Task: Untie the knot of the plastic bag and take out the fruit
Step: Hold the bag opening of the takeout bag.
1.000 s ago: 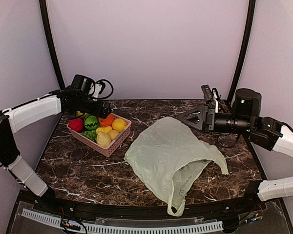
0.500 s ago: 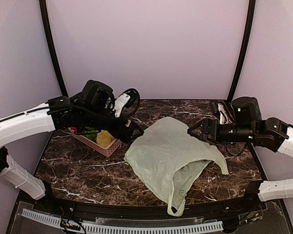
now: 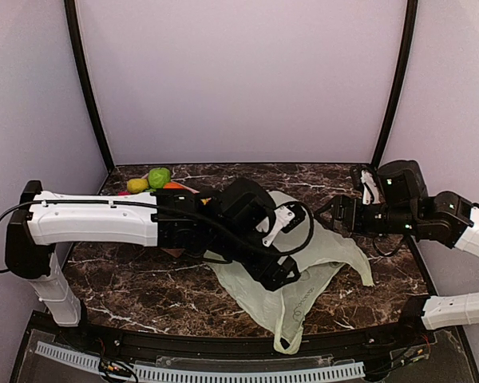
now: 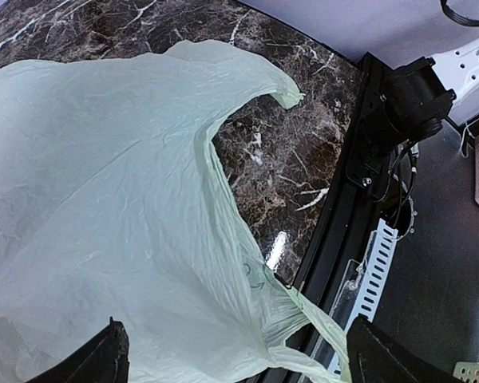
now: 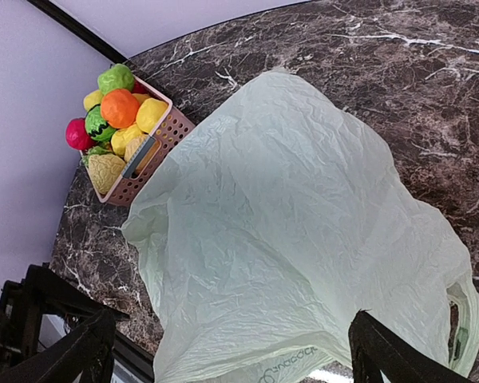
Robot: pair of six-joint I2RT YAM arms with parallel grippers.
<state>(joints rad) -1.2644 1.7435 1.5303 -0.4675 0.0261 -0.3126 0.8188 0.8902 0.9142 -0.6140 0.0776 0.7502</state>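
Closest to my bases, a loose handle loop (image 3: 290, 339) of the thin pale green plastic bag (image 3: 335, 251) hangs over the near edge of the dark marbled table (image 3: 120, 279). The rest of the bag lies flat and crumpled across the middle of the table.

My left gripper (image 3: 278, 273) hangs over the bag's near half, with the arm stretched in from the left. Its two fingers stand wide apart with only the bag's sheet below them, and they grip nothing. The tips do not touch the plastic.

Farther back, my right gripper (image 3: 333, 214) sits at the bag's far right edge, pointing left. Its fingers are spread fully and it is empty too.

The fruit is out of the bag. It is piled in a pink perforated plastic basket (image 5: 156, 142) at the far left of the table, just beside the bag's left edge. A round orange fruit (image 5: 120, 108) sits on top, and a light green apple-like fruit (image 5: 116, 78) sits at the basket's far end. From above, my left arm covers most of the basket.
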